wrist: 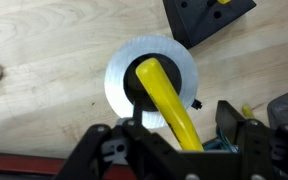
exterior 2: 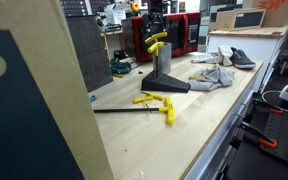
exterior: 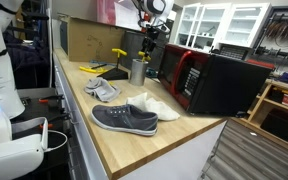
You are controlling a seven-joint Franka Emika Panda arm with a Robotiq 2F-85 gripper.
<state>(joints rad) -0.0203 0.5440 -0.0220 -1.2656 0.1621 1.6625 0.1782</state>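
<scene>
My gripper hangs right above a silver metal cup on the wooden bench. It is closing around a yellow-handled tool, whose lower end reaches down into the cup's dark inside. In both exterior views the gripper is around the yellow tool tilted over the cup. The tool's tip is hidden inside the cup.
A black stand sits next to the cup. Another yellow-handled tool lies near it. Grey shoe, white cloth and a crumpled grey cloth lie on the bench. A black-red box stands beside them; a cardboard box is behind.
</scene>
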